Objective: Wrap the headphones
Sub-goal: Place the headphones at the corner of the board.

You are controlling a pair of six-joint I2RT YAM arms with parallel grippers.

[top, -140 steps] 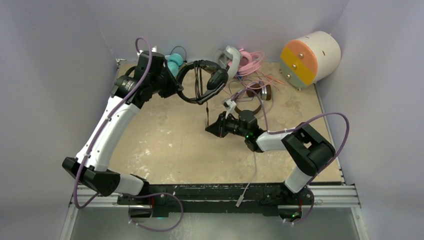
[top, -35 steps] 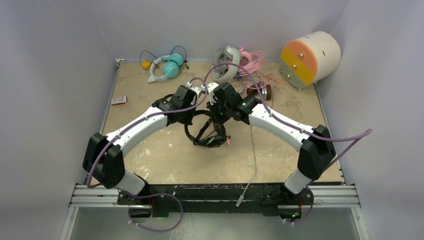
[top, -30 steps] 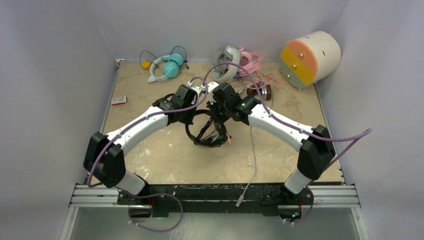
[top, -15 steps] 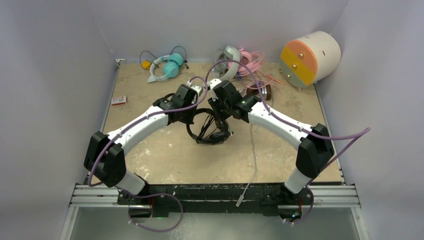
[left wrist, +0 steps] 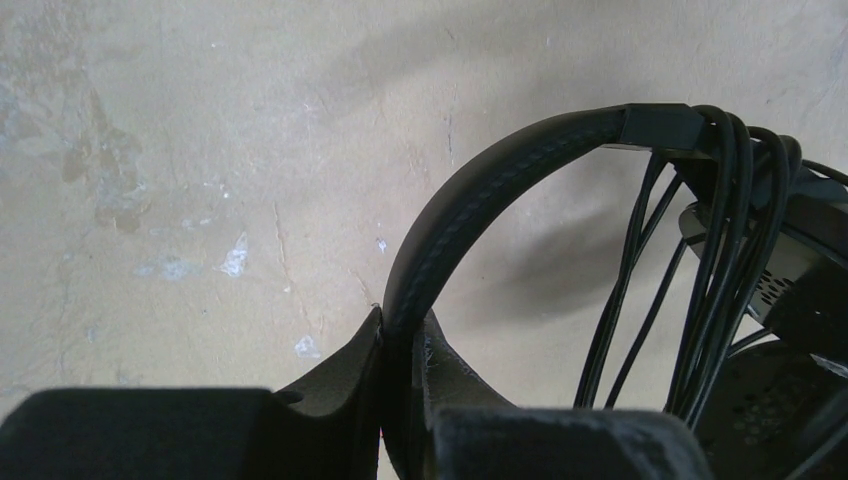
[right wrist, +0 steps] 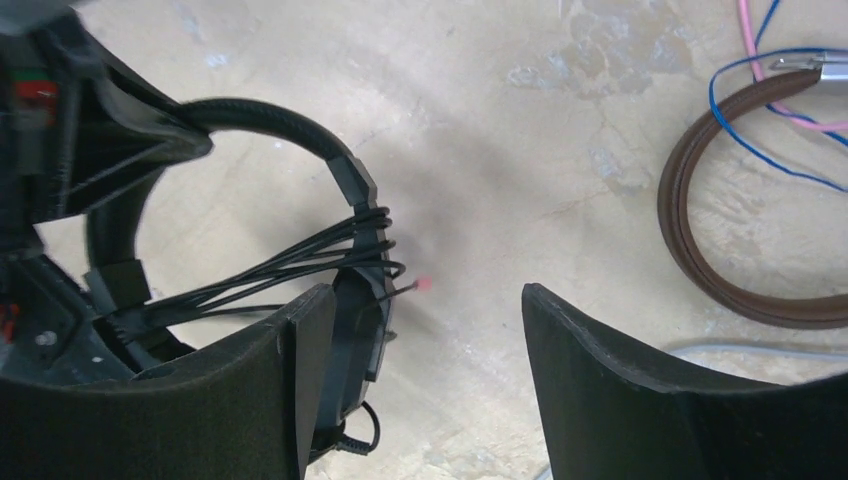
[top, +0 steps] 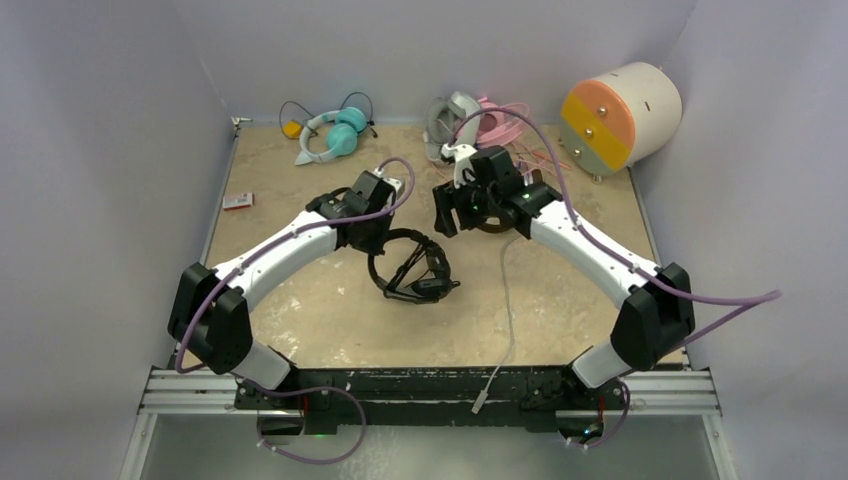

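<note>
**Item 1.** Black headphones (top: 410, 272), over-ear, held above the table's centre. The headband is padded and matte with a stitched seam, ending in a hard plastic slider. The thin black cable is wound in several strands across the hoop, and one ear cup is perforated.

**Item 2.** Left gripper (left wrist: 398, 340), matte black fingers pressed together on the headband, gripping the hoop at its 10 o'clock.

**Item 3.** Right gripper (right wrist: 425, 310), broad black fingers spread wide with nothing between them, off the black pair at its 1 o'clock.

**Item 4.** Brown headband (right wrist: 700, 250), a smooth curved loop just beside the right gripper, crossed by thin blue and pink cables.

**Item 5.** Teal-and-white pair (top: 335, 130) at the table's 11 o'clock. Grey-white pair (top: 450, 108) and pink pair (top: 505, 120) at 12 o'clock, with their cables tangled.

**Item 6.** Cream cylinder (top: 625, 115) with an orange-and-yellow face, lying on its side at 2 o'clock.

**Item 7.** Small red-and-white tag (top: 238, 202) at 9 o'clock. Pale cable (top: 506, 320) trailing towards 6 o'clock.

**Surface.** Table (top: 300, 310), beige and mottled, with pale stains, scuffs and hairline cracks, and a black rail along its 6 o'clock edge.

**Room.** Plain pale lavender walls on three sides
</note>
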